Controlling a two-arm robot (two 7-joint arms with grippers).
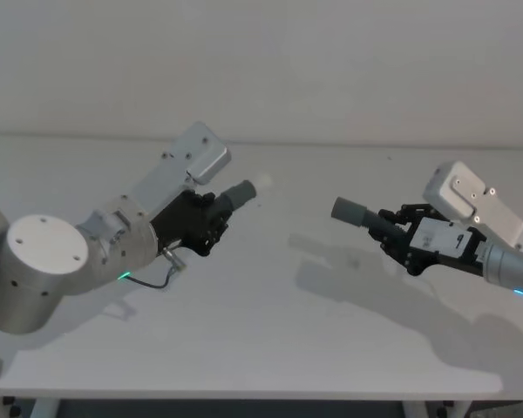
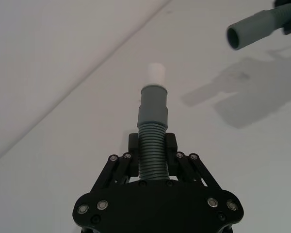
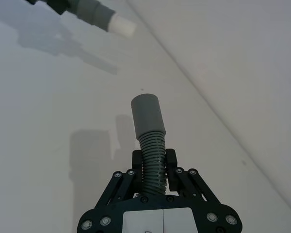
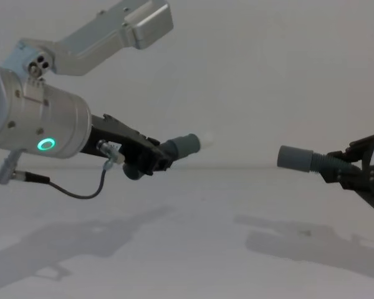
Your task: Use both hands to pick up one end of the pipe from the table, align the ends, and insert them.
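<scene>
Above the left half of the surface (image 1: 270,340), the left end effector (image 1: 216,211) was clenched on the ribbed middle of the left pipe piece (image 1: 238,194), holding it clear of the surface. That piece's smooth grey cuff stuck out past the fingers and ended in a narrower pale tip (image 2: 156,74), which pointed toward the middle of the surface and slightly away from the robot. Over the middle of the surface lay open air between the two pieces; their ends were well apart, and in the head view they stood at an angle to each other rather than in one line. Above the right half of the surface, the right end effector (image 1: 394,235) was likewise clamped around the ribs of the right pipe piece (image 1: 356,213), also lifted off the surface, its hollow grey cuff (image 3: 145,112) facing the centre. Both pieces cast shadows on the surface beneath them.
</scene>
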